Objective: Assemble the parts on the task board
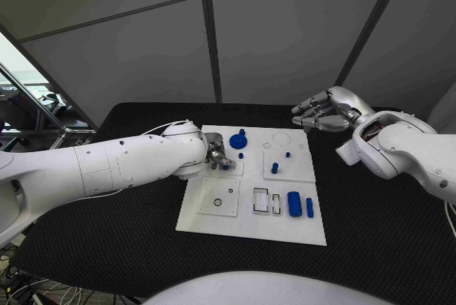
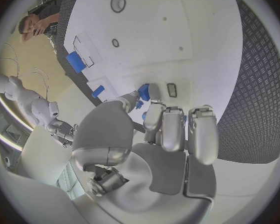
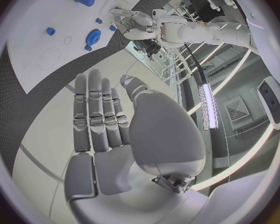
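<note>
Black table (image 1: pixel 114 249) w/ a textured mat carried the white task board (image 1: pixel 249 219) at centre, grey panel walls behind.

Nearest on the board: a bare white strip along the front edge. Just past it, a square plate w/ a small hole (image 1: pixel 219 202) sat front-left; beside it a rectangular slot (image 1: pixel 260 201) and a narrower slot (image 1: pixel 277 203); then a thick blue cylinder (image 1: pixel 294 204) lying next to a thin blue pin (image 1: pixel 310 207), close together near the right edge.

Mid-board: a small blue peg (image 1: pixel 275 167) stood on the right-hand plate, a smaller blue stud (image 1: pixel 240 155) to its left. Left hand (image 1: pixel 217 156) came in over the board's left edge, fingers curled down, shut above the board surface, a small blue part (image 2: pixel 143 91) showing by the thumb and fingertips; the arm's bulk hid that part of the board in the head view.

Further back: a round blue knob (image 1: pixel 238 141) stood near the far edge, w/ a faint circle outline (image 1: pixel 281 139) to its right.

Farthest: right hand (image 1: pixel 326 111) hung off the board beyond its far-right corner, above the mat, holding nothing; wrist view showed fingers straight, side by side, thumb apart.
</note>
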Robot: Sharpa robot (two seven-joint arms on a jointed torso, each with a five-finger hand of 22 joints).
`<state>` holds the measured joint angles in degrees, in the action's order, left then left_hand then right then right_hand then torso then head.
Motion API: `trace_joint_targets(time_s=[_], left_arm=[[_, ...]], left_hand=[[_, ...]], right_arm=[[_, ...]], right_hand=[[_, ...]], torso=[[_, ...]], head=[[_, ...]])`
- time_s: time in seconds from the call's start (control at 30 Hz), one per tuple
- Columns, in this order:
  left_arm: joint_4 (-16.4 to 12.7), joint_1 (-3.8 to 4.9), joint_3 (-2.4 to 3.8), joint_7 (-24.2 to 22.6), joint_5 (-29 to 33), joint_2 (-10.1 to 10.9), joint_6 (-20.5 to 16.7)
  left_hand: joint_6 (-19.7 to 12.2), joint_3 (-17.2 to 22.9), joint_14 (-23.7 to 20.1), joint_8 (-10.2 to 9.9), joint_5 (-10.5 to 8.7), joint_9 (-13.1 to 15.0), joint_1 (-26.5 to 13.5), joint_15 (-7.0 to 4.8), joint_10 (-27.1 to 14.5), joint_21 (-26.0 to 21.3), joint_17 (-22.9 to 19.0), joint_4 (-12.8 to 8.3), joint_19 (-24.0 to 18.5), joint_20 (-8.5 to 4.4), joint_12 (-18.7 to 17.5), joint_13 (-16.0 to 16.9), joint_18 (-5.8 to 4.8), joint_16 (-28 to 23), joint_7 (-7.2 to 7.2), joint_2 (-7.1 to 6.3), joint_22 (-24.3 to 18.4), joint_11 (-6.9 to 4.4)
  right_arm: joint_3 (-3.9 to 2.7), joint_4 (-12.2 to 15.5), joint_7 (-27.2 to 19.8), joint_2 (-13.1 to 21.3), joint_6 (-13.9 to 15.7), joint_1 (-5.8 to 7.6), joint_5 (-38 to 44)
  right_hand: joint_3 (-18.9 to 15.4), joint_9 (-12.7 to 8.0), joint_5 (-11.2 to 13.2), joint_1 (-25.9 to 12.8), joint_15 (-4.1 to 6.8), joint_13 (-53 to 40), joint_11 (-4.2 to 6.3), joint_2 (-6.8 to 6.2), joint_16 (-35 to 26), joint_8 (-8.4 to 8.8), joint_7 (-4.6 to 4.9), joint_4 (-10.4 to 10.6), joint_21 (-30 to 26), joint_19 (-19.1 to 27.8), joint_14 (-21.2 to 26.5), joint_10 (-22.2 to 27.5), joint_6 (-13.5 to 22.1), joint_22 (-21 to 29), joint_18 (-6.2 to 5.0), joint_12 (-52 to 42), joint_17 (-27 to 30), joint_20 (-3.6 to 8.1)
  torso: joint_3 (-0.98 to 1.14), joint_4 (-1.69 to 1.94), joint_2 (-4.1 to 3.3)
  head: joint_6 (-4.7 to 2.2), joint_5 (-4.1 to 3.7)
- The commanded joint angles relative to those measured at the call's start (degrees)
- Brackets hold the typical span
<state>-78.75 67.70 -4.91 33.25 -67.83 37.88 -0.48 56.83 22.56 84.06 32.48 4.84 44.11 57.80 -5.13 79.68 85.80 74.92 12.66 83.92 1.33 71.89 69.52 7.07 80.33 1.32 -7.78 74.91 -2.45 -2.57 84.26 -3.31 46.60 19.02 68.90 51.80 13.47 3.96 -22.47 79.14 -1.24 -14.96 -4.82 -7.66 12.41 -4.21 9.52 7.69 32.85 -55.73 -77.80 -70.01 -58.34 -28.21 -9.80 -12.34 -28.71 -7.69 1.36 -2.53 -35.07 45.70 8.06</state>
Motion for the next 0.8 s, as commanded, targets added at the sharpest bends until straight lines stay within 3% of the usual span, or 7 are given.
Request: trace_joint_targets(time_s=[0.03, 0.27, 0.43, 0.57, 0.7, 0.8], left_arm=[[0.0, -0.04, -0.04, 0.5, 0.0, 0.1, 0.7], [0.2, -0.04, -0.01, 0.3, 0.0, 0.4, -0.6], [0.1, -0.05, 0.24, -0.8, 1.2, 0.8, -1.2], [0.0, -0.07, 1.58, -1.8, 2.7, 0.9, -1.5], [-0.4, -0.09, 3.58, -2.7, 3.8, 1.2, -1.7], [-0.8, -0.08, 4.92, -2.8, 4.2, 1.8, -1.3]], left_hand=[[0.4, -1.9, 3.1, -0.1, -0.16, 0.1, -0.6, -0.38, 0.3, 0.3, 4.6, 0.9, 2.7, -0.32, 0.3, 0.1, -5.65, -0.3, -0.02, -0.04, 10.2, -0.04], [0.5, -7.5, 3.2, -0.3, -0.13, 0.2, -0.6, -0.49, 0.3, 0.4, 4.6, 3.2, 2.9, -0.44, 0.4, 0.2, -5.71, -0.3, -0.15, 0.24, 10.5, -0.16], [0.4, -9.4, 3.2, -0.5, -0.10, 0.2, -0.3, -0.50, 0.2, 0.2, 4.6, 3.8, 2.7, -0.46, 0.1, -0.1, -5.64, -0.3, -0.14, 0.70, 10.2, -0.15], [0.2, -10.5, 3.2, -0.6, -0.09, 0.2, 0.0, -0.45, -0.1, -0.1, 4.6, 3.8, 2.5, -0.43, -0.3, -0.5, -5.56, -0.3, -0.05, 0.73, 10.0, -0.07], [0.0, -12.1, 3.2, -0.8, -0.09, 0.2, 0.3, -0.38, -0.3, -0.4, 4.6, 3.9, 2.3, -0.38, -0.6, -0.7, -5.47, -0.3, 0.04, 0.74, 9.7, 0.01], [-0.1, -13.2, 3.2, -0.8, -0.09, 0.2, 0.5, -0.34, -0.4, -0.5, 4.6, 3.9, 2.3, -0.34, -0.7, -0.8, -5.44, -0.3, 0.09, 0.71, 9.6, 0.06]], right_arm=[[-0.04, 0.0, -0.6, 0.0, -0.3, 0.12, -0.1], [-0.04, -0.1, -0.6, 0.0, -0.3, 0.12, -0.3], [-0.04, -0.2, -0.7, -0.1, -0.1, 0.12, -0.6], [-0.04, -0.4, -0.9, -0.1, 0.1, 0.11, -0.9], [-0.04, -0.6, -1.0, -0.1, 0.2, 0.10, -1.3], [-0.04, -0.8, -1.0, -0.1, 0.2, 0.10, -1.4]], right_hand=[[-0.1, -0.1, -0.1, -0.6, -0.28, 0.1, -0.32, -0.16, -0.3, 0.23, 0.29, 0.3, -0.3, 0.0, -0.3, 0.2, 0.1, 0.1, -0.54, 0.3, 0.1, -0.27], [0.0, -0.1, 0.0, -0.8, -0.48, 0.4, -0.52, -0.23, -1.1, 0.31, 0.45, 0.5, -0.9, 0.2, -0.1, 0.7, 0.4, 0.4, -0.51, 0.6, 0.2, -0.43], [-0.6, -0.1, 1.6, -1.8, -0.96, 1.1, -0.92, -0.32, -2.4, 0.31, 0.69, 1.4, -2.0, 0.7, 0.7, 1.4, 0.8, 1.0, -0.44, 1.0, 0.6, -0.87], [-1.1, -0.1, 2.6, -2.3, -1.35, 1.6, -1.29, -0.35, -3.4, 0.31, 0.95, 1.9, -3.0, 1.1, 1.3, 2.1, 1.1, 1.5, -0.43, 1.4, 0.9, -1.24], [-1.8, -0.1, 3.6, -2.6, -1.69, 2.3, -1.62, -0.27, -4.3, 0.30, 1.21, 2.4, -4.0, 1.2, 1.7, 2.8, 1.5, 2.1, -0.47, 1.6, 1.3, -1.61], [-2.1, -0.1, 3.7, -2.7, -1.79, 2.5, -1.71, -0.23, -4.6, 0.28, 1.29, 2.5, -4.4, 1.2, 1.8, 3.0, 1.7, 2.3, -0.48, 1.6, 1.4, -1.72]], torso=[[-0.03, 0.04, 0.01], [-0.03, 0.02, 0.05], [-0.08, 0.02, 0.03], [-0.18, 0.10, 0.05], [-0.02, -0.01, 0.02], [-0.03, -0.01, 0.04]], head=[[0.00, -0.05], [-0.26, -0.08], [-0.31, -0.10], [-0.35, -0.20], [-0.37, -0.03], [-0.46, 0.00]])
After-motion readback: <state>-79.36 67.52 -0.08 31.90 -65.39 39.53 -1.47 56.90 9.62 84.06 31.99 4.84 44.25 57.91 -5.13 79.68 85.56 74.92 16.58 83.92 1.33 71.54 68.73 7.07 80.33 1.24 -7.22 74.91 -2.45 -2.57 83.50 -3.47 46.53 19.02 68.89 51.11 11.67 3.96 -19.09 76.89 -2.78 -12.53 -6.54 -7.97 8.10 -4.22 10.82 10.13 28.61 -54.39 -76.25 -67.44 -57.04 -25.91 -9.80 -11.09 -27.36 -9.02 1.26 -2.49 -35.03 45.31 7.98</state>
